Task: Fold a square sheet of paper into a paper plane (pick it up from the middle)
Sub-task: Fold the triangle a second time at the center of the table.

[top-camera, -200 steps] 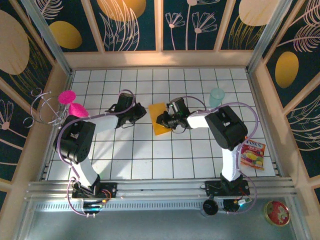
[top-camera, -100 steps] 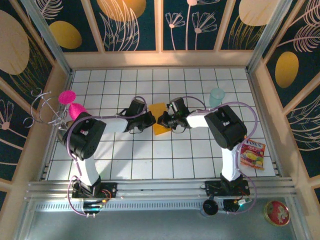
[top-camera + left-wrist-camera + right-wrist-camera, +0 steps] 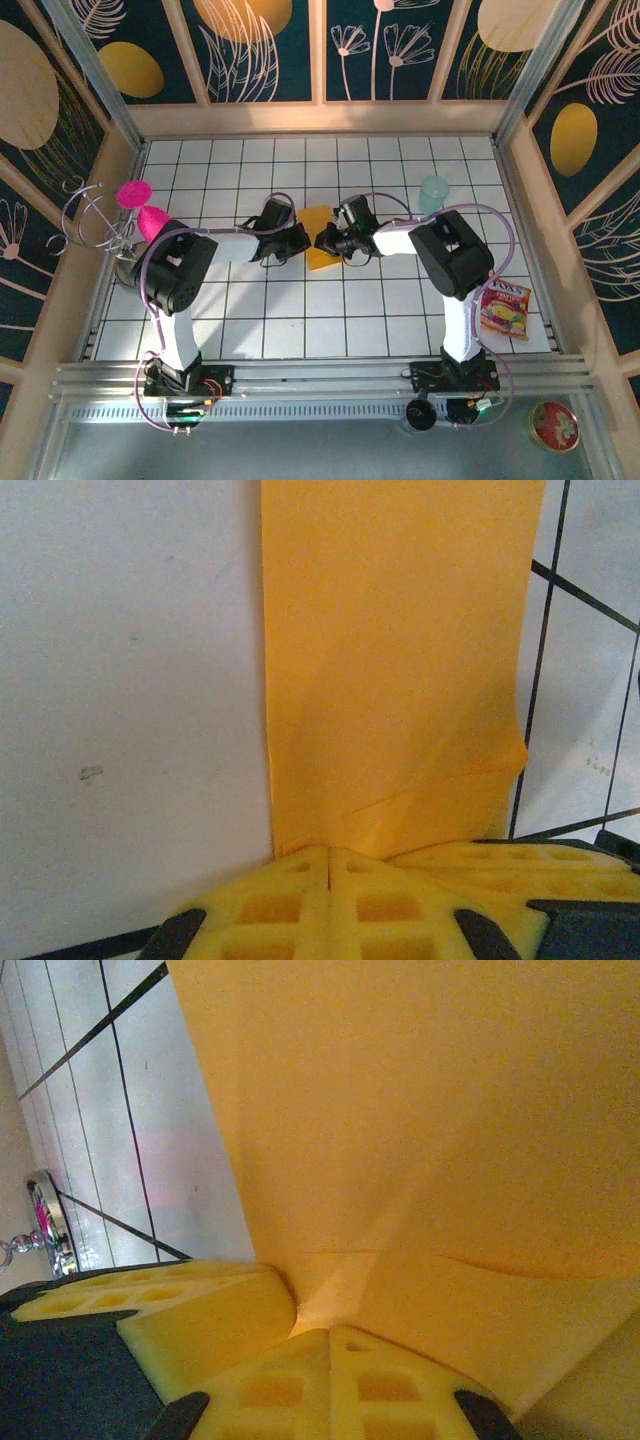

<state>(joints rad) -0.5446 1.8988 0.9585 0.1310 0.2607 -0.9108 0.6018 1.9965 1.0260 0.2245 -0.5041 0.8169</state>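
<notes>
Above the white gridded tabletop [image 3: 300, 320], the top view shows the square sheet of paper [image 3: 315, 222] lying mid-grid, with the left pincer [image 3: 298, 243] and right pincer [image 3: 326, 240] at its two sides.

Left wrist view: the left pincer [image 3: 330, 852] is clenched, its tips touching the sheet's near edge.

Right wrist view: the right pincer [image 3: 330, 1332] is clenched on the sheet, which buckles upward.
</notes>
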